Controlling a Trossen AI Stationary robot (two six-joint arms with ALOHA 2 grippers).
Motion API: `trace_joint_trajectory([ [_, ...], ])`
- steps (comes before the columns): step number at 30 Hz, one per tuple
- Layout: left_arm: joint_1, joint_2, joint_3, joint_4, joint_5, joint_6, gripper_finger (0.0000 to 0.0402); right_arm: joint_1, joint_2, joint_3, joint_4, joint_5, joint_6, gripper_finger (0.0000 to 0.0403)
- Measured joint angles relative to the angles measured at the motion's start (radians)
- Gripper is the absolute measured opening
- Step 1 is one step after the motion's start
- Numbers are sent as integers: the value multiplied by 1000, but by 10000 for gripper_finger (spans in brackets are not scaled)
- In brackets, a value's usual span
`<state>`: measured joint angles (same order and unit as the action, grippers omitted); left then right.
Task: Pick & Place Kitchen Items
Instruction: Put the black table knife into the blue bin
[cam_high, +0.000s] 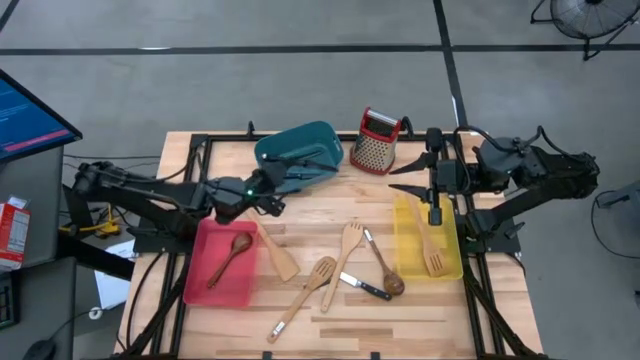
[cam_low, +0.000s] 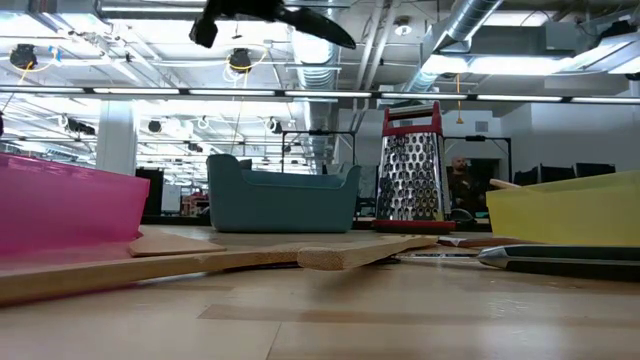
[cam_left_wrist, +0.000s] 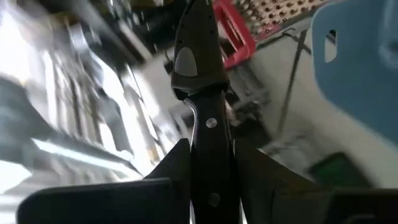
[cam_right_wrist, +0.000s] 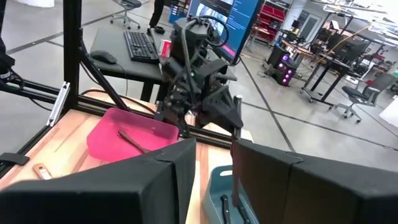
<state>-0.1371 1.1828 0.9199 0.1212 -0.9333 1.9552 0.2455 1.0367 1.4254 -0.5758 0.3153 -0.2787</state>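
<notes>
At left, above the table's middle, the left gripper is seen nearly closed on a black-handled knife, its long axis running out ahead of the fingers toward the teal bin just beyond — the likely drop. Between the red bin and yellow bin, wooden spatulas and a second knife are left lying. At right, the right gripper is held half open over the yellow bin — whether anything is gripped cannot be told.
</notes>
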Motion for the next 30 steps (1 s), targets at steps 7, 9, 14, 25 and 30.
trace_joint_trajectory([
  [7, 25, 9, 0, -2, 215, 224, 70, 0, 0, 0, 0, 0, 0, 122],
  [9, 15, 19, 0, 3, 283, 275, 68, 0, 0, 0, 0, 0, 0, 122],
  [14, -31, 35, 4, 8, 423, 444, 70, 0, 0, 0, 0, 0, 0, 122],
  [25, -134, 109, 73, 47, 480, 600, 71, 0, 0, 0, 20, 0, 0, 122],
  [30, -150, 109, 75, 65, 496, 613, 70, 0, 0, 0, 33, 0, 0, 122],
])
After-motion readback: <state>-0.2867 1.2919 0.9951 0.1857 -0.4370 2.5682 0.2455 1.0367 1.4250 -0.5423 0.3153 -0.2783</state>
